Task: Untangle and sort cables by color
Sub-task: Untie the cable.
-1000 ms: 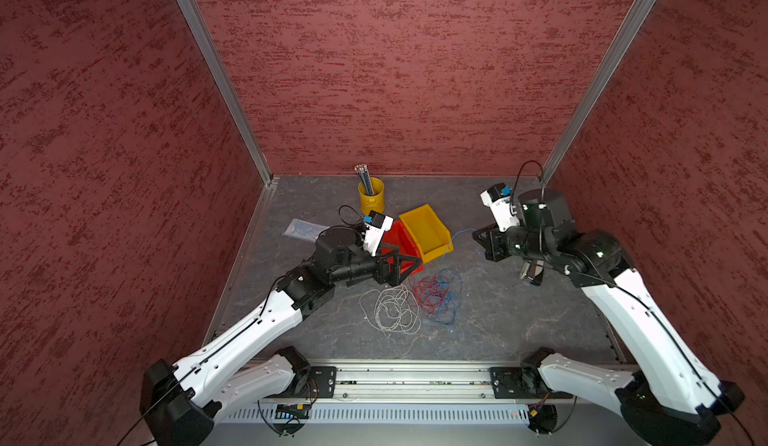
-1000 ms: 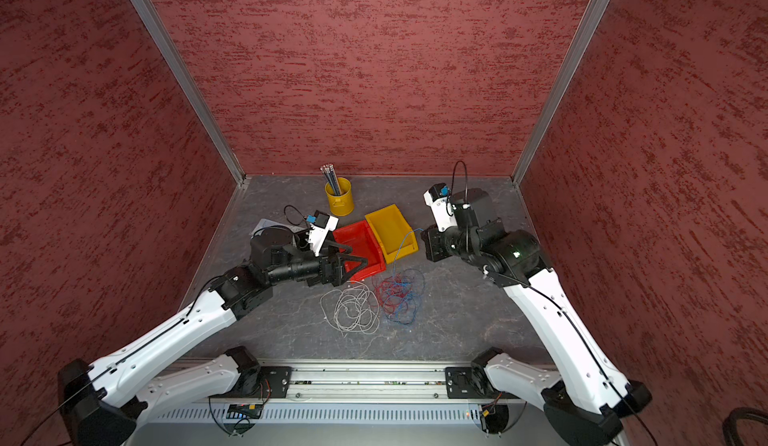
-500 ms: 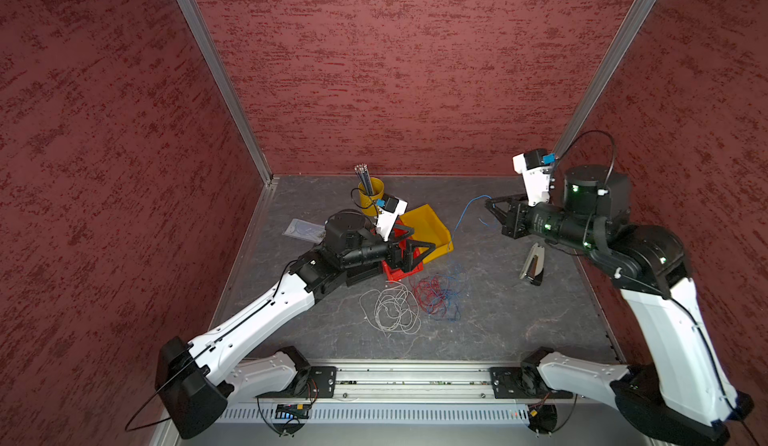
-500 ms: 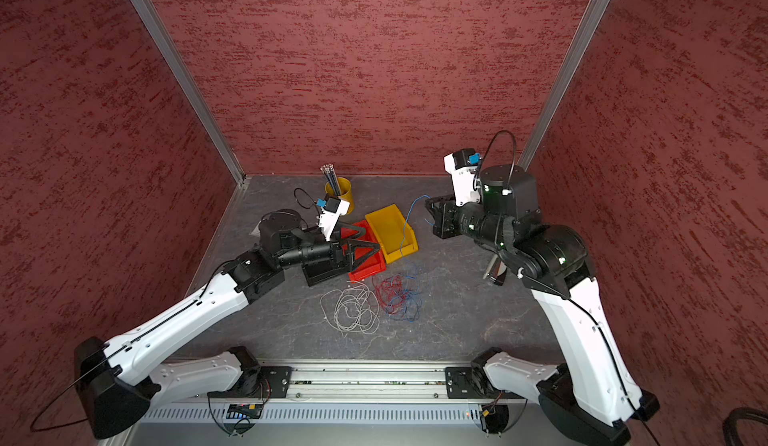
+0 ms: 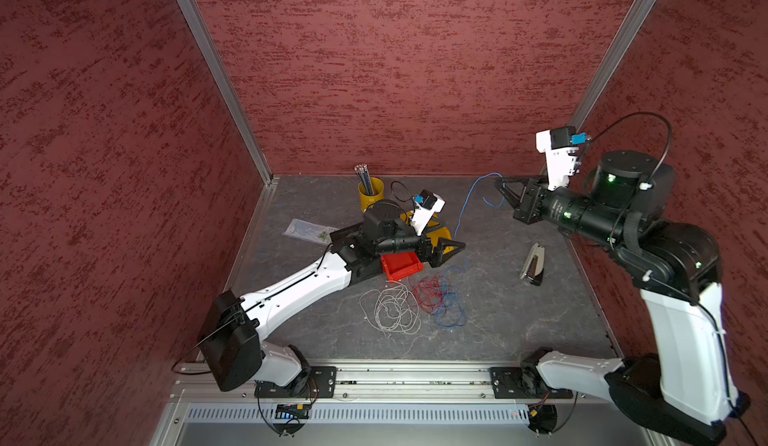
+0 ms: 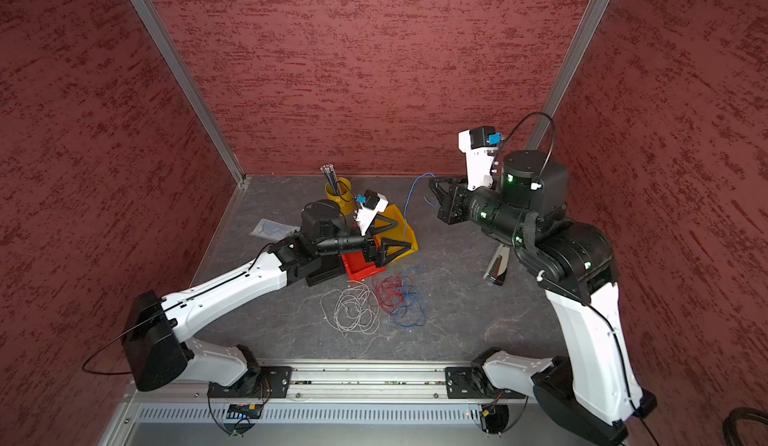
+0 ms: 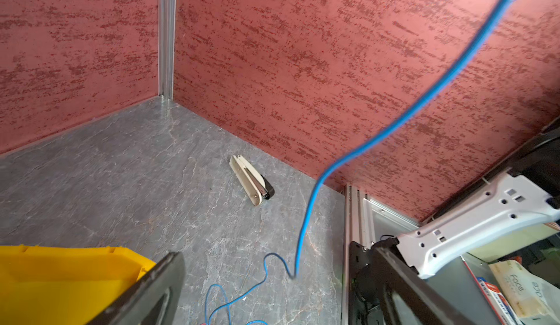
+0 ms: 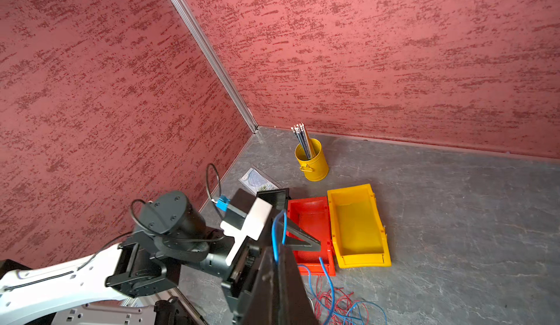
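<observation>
Tension is put on one blue cable (image 5: 464, 207) by the right gripper (image 5: 500, 184), whose jaws are pressed fully together on the strand's upper end. This is confirmed in the right wrist view, where a short blue loop stands out above the closed fingers. The gripper is held high, it may be judged, so that the strand is drawn up and away from the red and blue tangle (image 5: 438, 298), which lies on the table well below and ahead of it. The left gripper (image 5: 449, 240) is held with its jaws spread wide and nothing between them. The hanging strand is seen just ahead of its fingertips, probably so that a lower hold can be taken. The yellow bin (image 8: 357, 232) and red bin (image 8: 309, 223) are placed under that gripper, both empty. The whitish-grey cables (image 5: 390, 311) are laid apart beside the tangle, below the left gripper.
</observation>
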Controlling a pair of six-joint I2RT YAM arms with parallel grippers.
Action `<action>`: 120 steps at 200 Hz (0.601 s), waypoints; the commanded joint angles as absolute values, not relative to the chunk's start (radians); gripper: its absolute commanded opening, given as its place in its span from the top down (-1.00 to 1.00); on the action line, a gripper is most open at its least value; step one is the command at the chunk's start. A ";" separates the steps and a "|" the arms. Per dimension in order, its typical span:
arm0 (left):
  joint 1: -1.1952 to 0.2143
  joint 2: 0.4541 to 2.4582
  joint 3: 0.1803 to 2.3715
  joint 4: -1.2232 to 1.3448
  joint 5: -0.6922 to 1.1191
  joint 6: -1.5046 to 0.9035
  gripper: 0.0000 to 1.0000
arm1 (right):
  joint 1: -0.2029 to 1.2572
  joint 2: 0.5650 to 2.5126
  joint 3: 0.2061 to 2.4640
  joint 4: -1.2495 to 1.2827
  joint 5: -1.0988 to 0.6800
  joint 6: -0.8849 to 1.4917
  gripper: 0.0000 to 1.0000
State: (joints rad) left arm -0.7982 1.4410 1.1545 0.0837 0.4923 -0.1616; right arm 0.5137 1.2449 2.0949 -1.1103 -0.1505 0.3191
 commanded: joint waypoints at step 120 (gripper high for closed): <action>-0.755 1.464 1.363 0.014 0.542 -0.105 1.00 | 0.516 1.204 2.040 -1.081 -0.074 0.338 1.00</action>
